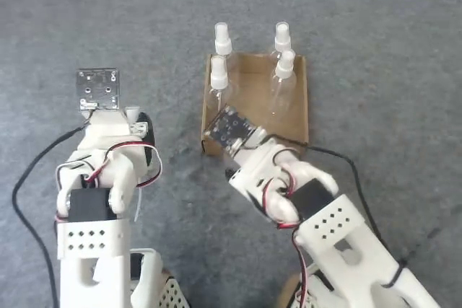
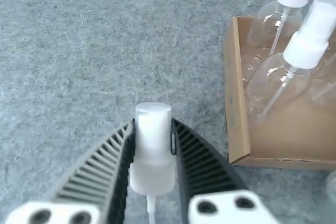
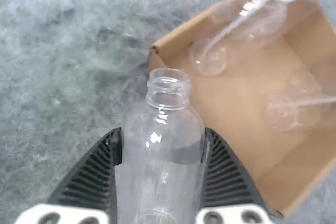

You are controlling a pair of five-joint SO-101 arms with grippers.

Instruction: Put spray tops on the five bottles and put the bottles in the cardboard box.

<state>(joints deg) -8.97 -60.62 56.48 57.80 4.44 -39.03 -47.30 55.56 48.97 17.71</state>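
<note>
My left gripper (image 2: 152, 125) is shut on a white spray top (image 2: 153, 145), held upright over the grey carpet, its dip tube hanging below. The cardboard box (image 2: 235, 93) lies just beside it. My right gripper (image 3: 163, 136) is shut on a clear bottle (image 3: 167, 129) with an open, uncapped neck, held near a corner of the box (image 3: 241, 103). In the high view the box (image 1: 253, 102) sits at the centre back and holds several clear bottles (image 1: 286, 77) fitted with white spray tops. The left arm (image 1: 108, 171) is left of the box and the right arm (image 1: 289, 185) reaches its near edge.
Grey carpet (image 1: 375, 70) covers the whole table. Black cables (image 1: 22, 200) trail beside both arms. Open carpet lies left and right of the box.
</note>
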